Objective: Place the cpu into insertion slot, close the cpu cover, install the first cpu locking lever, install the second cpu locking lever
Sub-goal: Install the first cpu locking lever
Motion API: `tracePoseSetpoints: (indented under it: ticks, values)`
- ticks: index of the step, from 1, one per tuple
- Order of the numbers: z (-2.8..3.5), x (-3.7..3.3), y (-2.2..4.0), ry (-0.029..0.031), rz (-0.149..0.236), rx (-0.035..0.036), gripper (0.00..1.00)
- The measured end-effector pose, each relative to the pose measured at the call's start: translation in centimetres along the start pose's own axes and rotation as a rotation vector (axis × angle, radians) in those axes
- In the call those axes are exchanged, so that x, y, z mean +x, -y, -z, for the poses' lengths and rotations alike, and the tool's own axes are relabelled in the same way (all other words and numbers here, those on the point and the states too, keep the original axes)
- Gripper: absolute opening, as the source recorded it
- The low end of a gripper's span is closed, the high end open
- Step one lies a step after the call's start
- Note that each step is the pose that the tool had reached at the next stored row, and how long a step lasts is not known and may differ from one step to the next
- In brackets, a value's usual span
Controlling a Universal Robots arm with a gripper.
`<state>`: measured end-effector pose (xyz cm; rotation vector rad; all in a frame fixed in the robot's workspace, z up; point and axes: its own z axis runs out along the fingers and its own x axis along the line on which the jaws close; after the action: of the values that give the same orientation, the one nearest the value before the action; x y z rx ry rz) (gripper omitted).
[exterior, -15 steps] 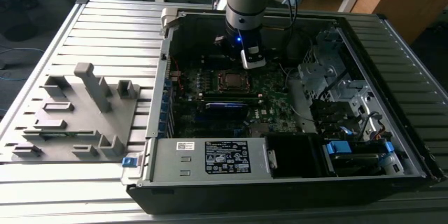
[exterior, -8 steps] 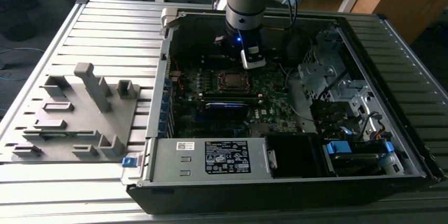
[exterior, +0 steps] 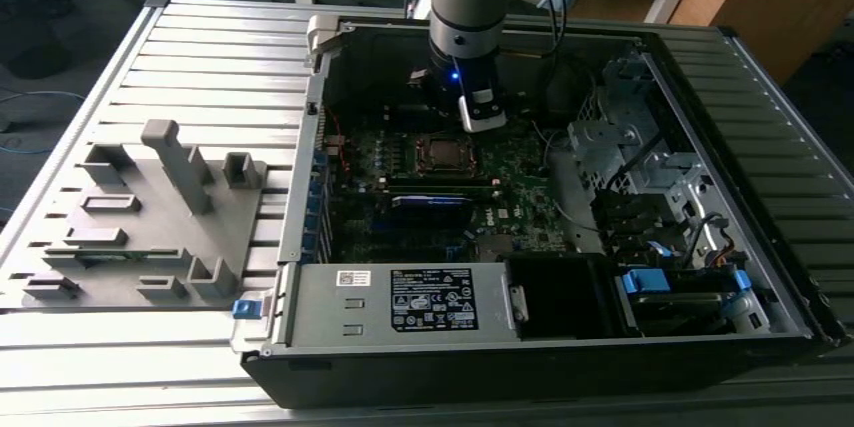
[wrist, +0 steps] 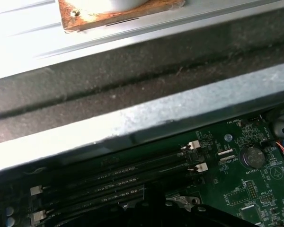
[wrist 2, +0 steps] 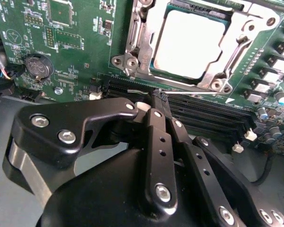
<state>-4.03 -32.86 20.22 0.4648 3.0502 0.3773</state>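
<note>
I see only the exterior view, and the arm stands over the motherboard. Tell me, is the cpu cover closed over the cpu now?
Observer: Yes. In the second wrist view the cpu cover lies flat on the insertion slot, and the silver top of the cpu shows through its window.
Operator: Thank you. And where exactly is the gripper tip?
Observer: The gripper, shut, is at a thin metal rod that runs between the slot and the memory slots. I cannot tell whether it touches the rod.
</note>
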Motion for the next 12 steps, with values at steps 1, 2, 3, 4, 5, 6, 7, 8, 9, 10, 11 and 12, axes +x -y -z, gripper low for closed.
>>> tracePoseSetpoints:
  ticks: [1,2,3,4,5,6,7,8,9,10,11,12]
  values:
    - [-0.01,0.01,0.00,0.0019,-0.007,0.0004,0.11]
    - [-0.02,0.02,0.00,0.0045,-0.014,0.0007,0.11]
    - [-0.02,0.03,0.00,0.0072,-0.021,0.0017,0.11]
    - [-0.02,0.04,-0.02,0.0099,-0.027,0.0025,0.11]
    - [-0.03,0.07,-0.03,0.0121,-0.031,0.0033,0.11]
    - [-0.04,0.11,-0.04,0.0142,-0.034,0.0040,0.11]
    - [-0.05,0.16,-0.06,0.0165,-0.035,0.0056,0.11]
    - [-0.07,0.22,-0.08,0.0192,-0.036,0.0073,0.11]
    - [-0.08,0.30,-0.10,0.0229,-0.035,0.0101,0.11]
    - [-0.10,0.39,-0.13,0.0270,-0.034,0.0139,0.11]
    - [-0.11,0.48,-0.17,0.0310,-0.033,0.0175,0.11]
    - [-0.12,0.55,-0.19,0.0335,-0.033,0.0190,0.11]
